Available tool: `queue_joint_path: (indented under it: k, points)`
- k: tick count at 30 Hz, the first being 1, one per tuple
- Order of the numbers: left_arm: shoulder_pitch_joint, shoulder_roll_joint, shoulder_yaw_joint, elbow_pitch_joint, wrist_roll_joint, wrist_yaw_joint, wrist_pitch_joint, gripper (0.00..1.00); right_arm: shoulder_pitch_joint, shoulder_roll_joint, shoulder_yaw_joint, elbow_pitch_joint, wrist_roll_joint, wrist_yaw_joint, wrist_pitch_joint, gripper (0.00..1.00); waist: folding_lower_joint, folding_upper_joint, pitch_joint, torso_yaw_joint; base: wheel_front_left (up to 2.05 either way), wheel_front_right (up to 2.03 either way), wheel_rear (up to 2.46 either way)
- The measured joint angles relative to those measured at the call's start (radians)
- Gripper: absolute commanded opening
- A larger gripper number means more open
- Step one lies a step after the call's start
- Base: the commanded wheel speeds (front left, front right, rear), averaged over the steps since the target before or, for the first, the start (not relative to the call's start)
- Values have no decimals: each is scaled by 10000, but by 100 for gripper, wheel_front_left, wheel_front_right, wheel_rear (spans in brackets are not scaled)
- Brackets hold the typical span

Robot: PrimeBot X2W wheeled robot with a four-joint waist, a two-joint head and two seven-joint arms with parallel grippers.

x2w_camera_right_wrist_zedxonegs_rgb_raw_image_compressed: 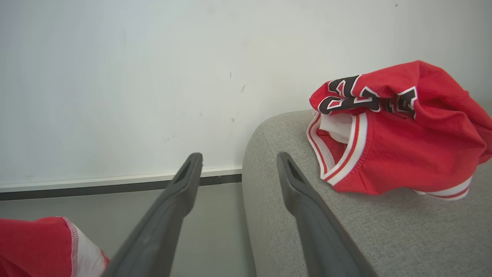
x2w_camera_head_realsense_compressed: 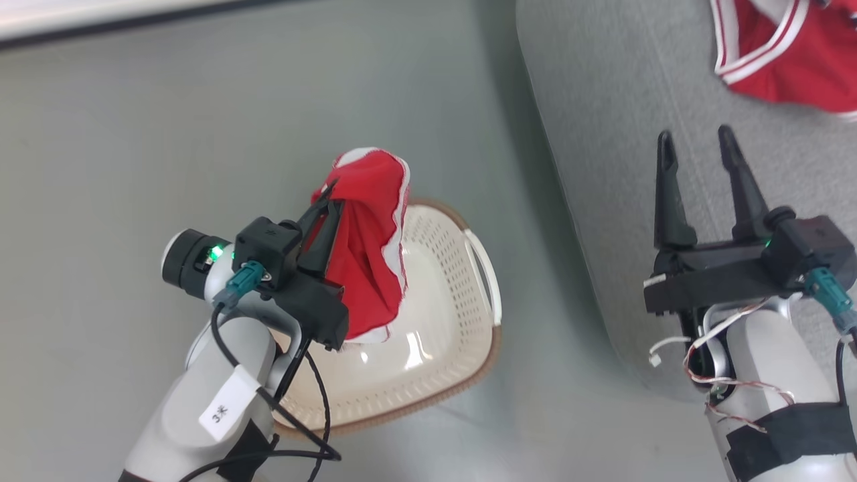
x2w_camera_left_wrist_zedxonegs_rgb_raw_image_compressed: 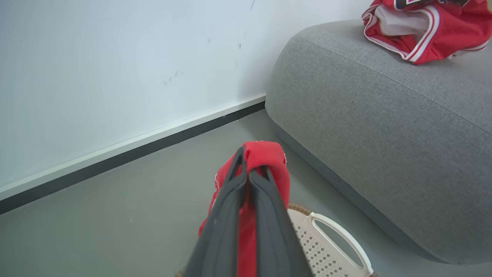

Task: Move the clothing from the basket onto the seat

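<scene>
Clothing (red piece) | pinched in left pincer | above basket

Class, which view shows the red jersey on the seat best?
The right wrist view: the jersey lies nearly whole on the seat, lettering visible. The head and left wrist views cut it off at their top edges.

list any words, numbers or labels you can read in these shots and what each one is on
"3米": on the white tag hanging at the left arm; the second character is small, so that reading is uncertain.
Black-and-white lettering on the red jersey lying on the seat: crumpled into folds, not readable.
No other text can be made out.
</scene>
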State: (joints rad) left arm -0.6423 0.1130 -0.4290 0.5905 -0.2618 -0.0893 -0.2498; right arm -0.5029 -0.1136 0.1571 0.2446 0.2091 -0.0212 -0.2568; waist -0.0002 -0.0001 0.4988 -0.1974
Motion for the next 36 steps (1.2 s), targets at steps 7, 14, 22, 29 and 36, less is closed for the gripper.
queue_joint_path:
  k: [7, 14, 22, 29, 36]
  points:
    - [204, 127, 90, -453, -230, -86, 0, 0, 282, 12, 56, 284, -86, 56, 0, 100, 1, 0, -1069, 279, 0, 0, 0]
    - [674, 178, 119, -798, -353, -169, 0, 0, 726, 21, 134, 604, -94, 176, 0, 100, 1, 0, -2142, 473, 0, 0, 0]
    - [1414, 336, 67, -909, -462, -207, 0, 0, 1444, 15, 249, 918, -146, 305, 0, 100, 1, -1, -3359, 598, 0, 0, 0]
    - [2076, 328, -123, -1143, -541, -253, 0, 0, 2126, 12, 865, 1151, -339, 677, 2, 100, 1, 0, -4402, 648, 0, 0, 0]
    - [2274, 232, -414, -1678, -556, -259, 17, 0, 2297, 81, 1547, 1195, -412, 982, 2, 100, 1, 0, -5170, 681, 0, 0, 0]
